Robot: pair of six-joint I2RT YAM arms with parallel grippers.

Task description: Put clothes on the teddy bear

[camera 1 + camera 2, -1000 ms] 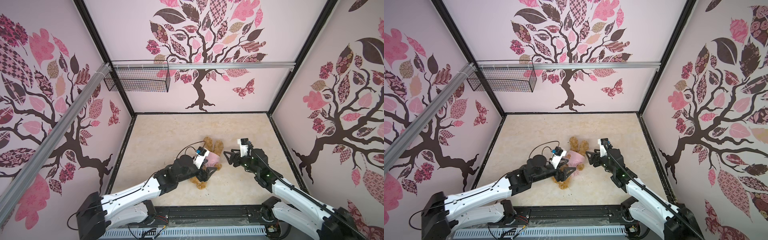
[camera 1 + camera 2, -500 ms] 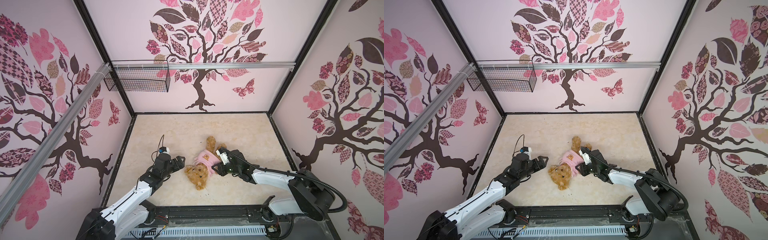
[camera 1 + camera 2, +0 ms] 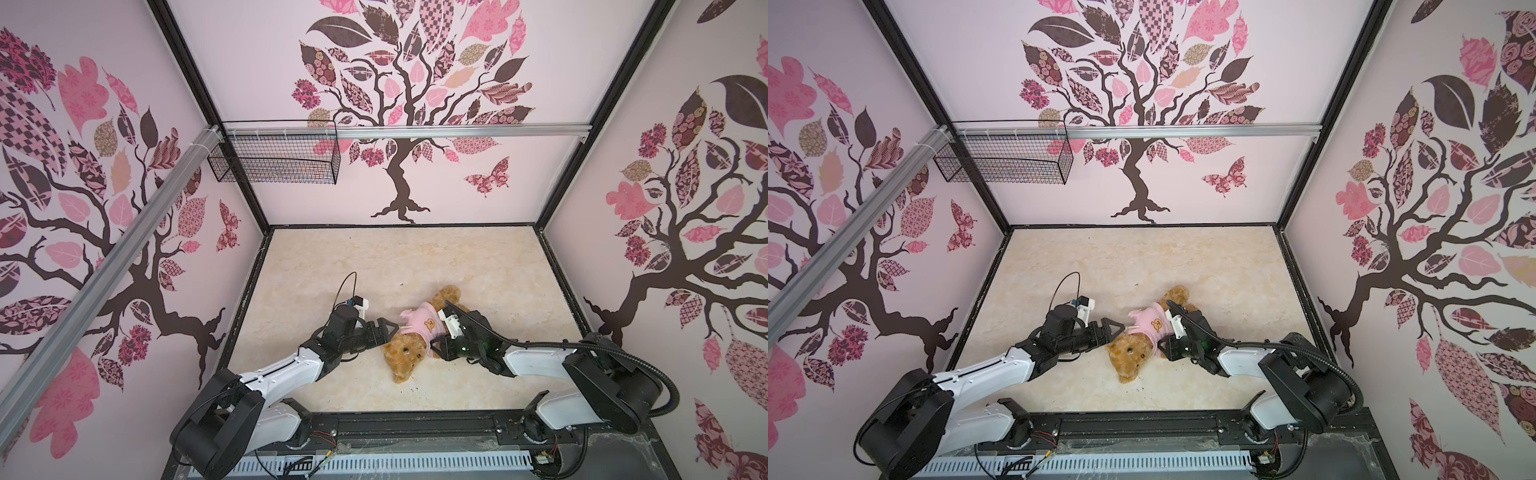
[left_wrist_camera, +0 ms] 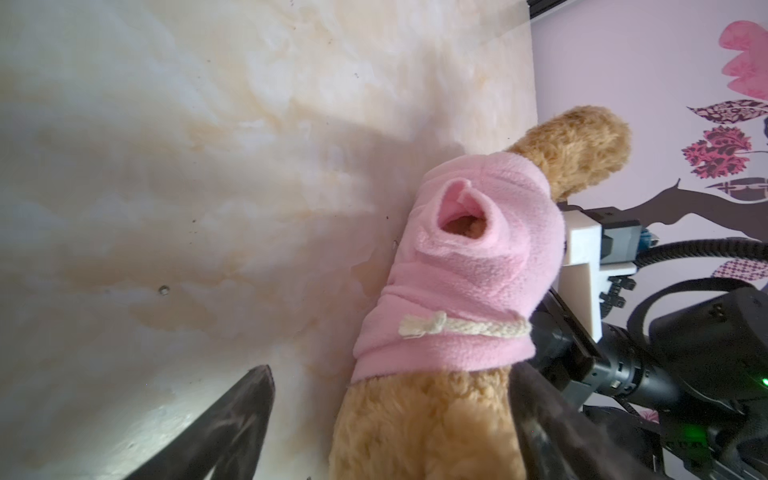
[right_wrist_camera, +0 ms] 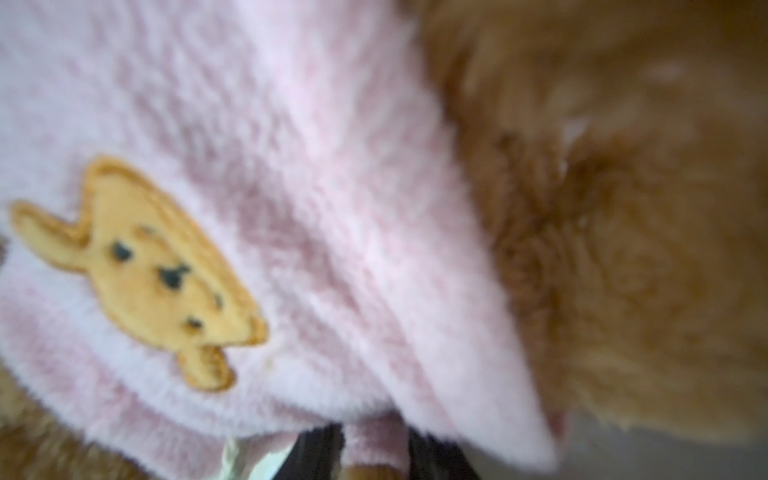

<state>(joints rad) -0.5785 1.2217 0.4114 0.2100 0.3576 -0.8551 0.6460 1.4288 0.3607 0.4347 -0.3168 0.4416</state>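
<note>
Left gripper (image 3: pixel 388 334) fingers (image 4: pixel 232 424) are spread wide and hold nothing. In the left wrist view the teddy bear (image 3: pixel 405 353) head sits in the gap between them; can't tell if they touch it. Right gripper (image 3: pixel 435 345) fingers (image 5: pixel 320 449) are pinched close on a fold of the pink shirt (image 3: pixel 424 324) at its near-right edge, with fabric visible between them in the right wrist view. Bear lies face up on the table (image 3: pixel 374 257), about mid-width in the near half, head toward the near edge and legs pointing far-right past the right gripper. Shirt is on the torso with the bear-face emblem (image 5: pixel 158 274) facing up. The left-side sleeve opening gapes, fur showing inside. Left gripper is just left of the head, right gripper just right of the chest. Left arm (image 3: pixel 291 370) runs low from the near-left base, reaching right. Right arm (image 3: pixel 536 363) lies low from the near-right base, reaching left, wrist close to the table.
</note>
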